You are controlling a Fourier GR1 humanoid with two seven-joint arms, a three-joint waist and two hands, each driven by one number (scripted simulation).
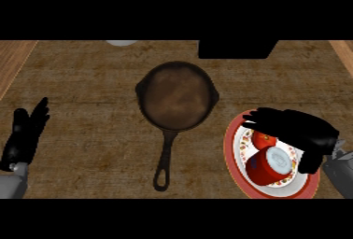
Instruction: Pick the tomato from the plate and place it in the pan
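Counter (pixel 82 93): tomato (pixel 263 139) on plate (pixel 235 154), seemingly just under right hand (pixel 293 128).

Tomato (pixel 263 138): red, glossy, lying on my right on the red-rimmed patterned plate (pixel 236 161), toward its far end, partly hidden under my hand. Pan (pixel 177 97): dark, round, brown inside, set left of the plate, handle pointing toward me, nothing in it.

Right hand (pixel 298 127) outstretched, left hand (pixel 26 133) upright
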